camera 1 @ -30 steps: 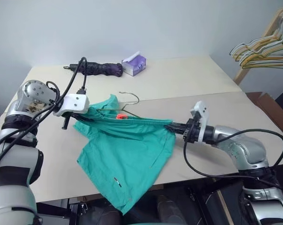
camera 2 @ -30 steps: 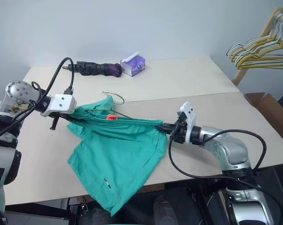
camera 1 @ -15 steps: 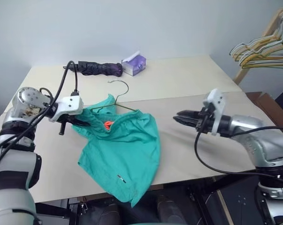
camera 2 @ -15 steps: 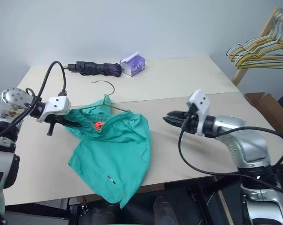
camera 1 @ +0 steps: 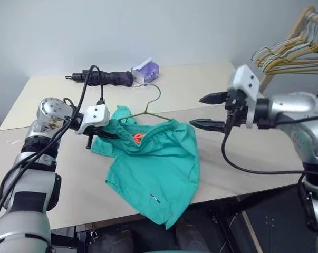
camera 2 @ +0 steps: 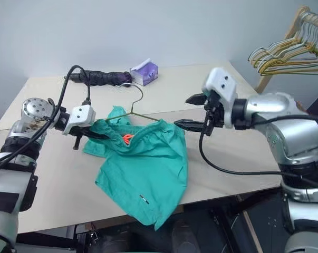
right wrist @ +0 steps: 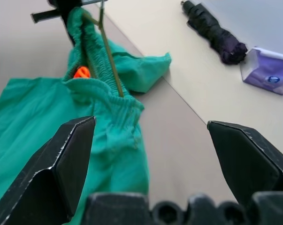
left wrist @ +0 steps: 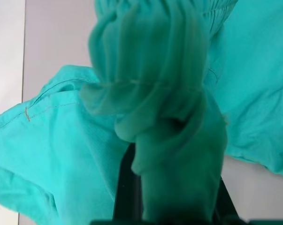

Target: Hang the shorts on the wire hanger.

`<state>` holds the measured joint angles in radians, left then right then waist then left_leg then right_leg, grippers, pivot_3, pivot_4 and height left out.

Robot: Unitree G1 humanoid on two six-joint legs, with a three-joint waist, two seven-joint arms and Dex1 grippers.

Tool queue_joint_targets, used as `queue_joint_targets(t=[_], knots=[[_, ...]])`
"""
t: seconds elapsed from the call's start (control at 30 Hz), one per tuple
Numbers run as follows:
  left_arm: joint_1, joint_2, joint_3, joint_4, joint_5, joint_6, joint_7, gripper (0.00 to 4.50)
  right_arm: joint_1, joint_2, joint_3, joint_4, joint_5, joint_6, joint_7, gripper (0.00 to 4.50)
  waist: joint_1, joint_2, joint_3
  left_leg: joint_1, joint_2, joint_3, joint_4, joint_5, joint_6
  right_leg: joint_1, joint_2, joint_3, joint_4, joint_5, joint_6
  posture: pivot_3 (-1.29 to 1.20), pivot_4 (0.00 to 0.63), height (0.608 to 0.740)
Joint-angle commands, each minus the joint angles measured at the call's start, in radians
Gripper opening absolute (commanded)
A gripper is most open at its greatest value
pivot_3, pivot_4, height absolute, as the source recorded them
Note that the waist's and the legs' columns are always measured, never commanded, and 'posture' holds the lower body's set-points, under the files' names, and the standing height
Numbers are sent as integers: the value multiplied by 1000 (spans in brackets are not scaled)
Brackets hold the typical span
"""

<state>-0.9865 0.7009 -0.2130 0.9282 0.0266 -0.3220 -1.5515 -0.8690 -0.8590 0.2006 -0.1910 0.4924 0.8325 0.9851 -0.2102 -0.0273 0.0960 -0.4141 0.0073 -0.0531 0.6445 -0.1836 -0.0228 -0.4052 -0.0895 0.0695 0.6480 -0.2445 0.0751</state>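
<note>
shorts (camera 1: 159, 163): teal-green, crumpled, orange-red tag showing inside the waistband, hem hanging over the table's 6 o'clock edge
wire hanger (camera 1: 148, 108): thin olive wire, threaded into the waistband, hook toward 12 o'clock

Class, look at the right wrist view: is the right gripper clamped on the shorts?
No. The right gripper stands wide open above the table, with the shorts lying apart beyond its fingers.

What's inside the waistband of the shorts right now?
The wire hanger runs into the shorts at the waistband, beside the orange-red tag; its hook sticks out above. How far the wire reaches inside is hidden by cloth.
</note>
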Motion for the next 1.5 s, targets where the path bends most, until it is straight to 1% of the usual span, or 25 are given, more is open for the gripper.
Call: queue_joint_targets(t=[0.03,0.1,0.2,0.23,0.27,0.37,0.43,0.57,0.6,0.67,0.8,0.87,0.9,1.07,1.3,1.33,1.4,1.5], knots=[[-51,-17,31,-24,-25,-12,9,0,-148,6,141,69,-60,116,88,4475,-4,0,0,0,0,0,0,0,0,0,0,0,0,0,0,-186,25,740],[-53,-25,34,-27,-28,-13,8,0,-200,14,224,99,-109,131,124,4475,-9,0,0,-1,0,-1,0,0,0,-1,0,0,1,0,0,-179,24,740],[-40,-28,43,-48,-39,-12,7,0,-251,72,313,183,-197,132,104,4475,-21,0,0,-1,0,-1,-1,0,1,-1,0,0,1,2,-3,-167,25,740],[-37,-28,44,-55,-41,-11,6,0,-258,84,324,205,-215,128,102,4114,-22,0,0,-1,-1,-1,-1,0,1,-1,-1,0,1,3,-4,-161,26,740],[-31,-26,46,-62,-43,-10,5,0,-262,93,324,222,-225,122,109,3884,-23,0,0,-1,-1,-1,-1,0,0,-1,-1,0,1,3,-5,-155,26,740],[-14,-17,54,-83,-50,-10,1,0,-270,107,299,240,-221,120,139,2939,-22,0,0,-1,-2,-2,-1,0,1,-2,-2,0,2,3,-5,-147,27,740],[-10,-13,57,-88,-52,-10,1,0,-267,109,290,233,-220,123,152,2179,-22,0,0,-1,-2,-2,-1,0,1,-2,-2,0,2,3,-6,-144,26,740],[-9,-12,61,-77,-48,-23,6,0,-254,109,264,214,-207,126,175,827,-22,0,0,-1,-2,-2,0,0,0,-2,-2,-1,2,3,-6,-144,27,740],[-11,-13,62,-73,-47,-28,6,0,-250,109,257,210,-203,127,178,421,-22,0,0,-1,-2,-2,0,0,0,-2,-2,-1,2,3,-5,-146,27,740],[-14,-14,62,-67,-45,-33,6,0,-242,108,245,202,-199,132,183,54,-22,0,0,-1,-2,-2,0,0,0,-2,-2,-1,3,3,-5,-146,27,740],[-29,-20,59,-45,-41,-46,3,0,-220,102,221,176,-183,145,194,54,-22,0,0,-1,-2,-2,0,0,0,-2,-2,-1,3,3,-5,-159,30,740],[-42,-25,59,-30,-38,-38,9,612,-208,96,208,160,-174,156,195,0,-22,0,0,-1,-2,-2,0,0,0,-2,-2,-1,3,3,-5,-160,31,740],[-48,-29,61,-23,-40,-34,9,783,-201,92,202,152,-170,162,195,0,-22,0,0,-1,-2,-2,0,0,0,-2,-2,-1,3,3,-5,-160,31,740],[-80,-22,87,12,-56,-39,24,2054,-131,61,138,93,-140,214,173,0,-22,0,0,-1,-2,-2,0,0,0,-2,-2,-1,3,3,-5,-170,37,740],[-128,31,153,67,-61,-37,110,4292,76,11,-68,-81,-45,390,51,0,-21,0,0,-1,-2,-2,0,0,1,-2,-2,-1,2,2,-4,-170,50,740],[-133,33,173,65,-68,-37,148,4472,120,9,-113,-114,-34,421,19,0,-21,0,0,-1,-2,-2,0,0,1,-2,-2,-1,2,2,-3,-172,52,740],[-137,25,219,32,-102,13,209,4472,204,21,-213,-188,-16,493,-47,0,-16,0,0,-1,-2,-3,-1,0,1,-1,-2,-1,2,0,0,-180,53,740],[-121,3,274,-83,-190,138,209,4472,304,59,-343,-286,-9,582,-144,0,-5,0,0,-1,-2,-2,0,0,0,-1,-2,-1,2,0,1,-193,54,740]])
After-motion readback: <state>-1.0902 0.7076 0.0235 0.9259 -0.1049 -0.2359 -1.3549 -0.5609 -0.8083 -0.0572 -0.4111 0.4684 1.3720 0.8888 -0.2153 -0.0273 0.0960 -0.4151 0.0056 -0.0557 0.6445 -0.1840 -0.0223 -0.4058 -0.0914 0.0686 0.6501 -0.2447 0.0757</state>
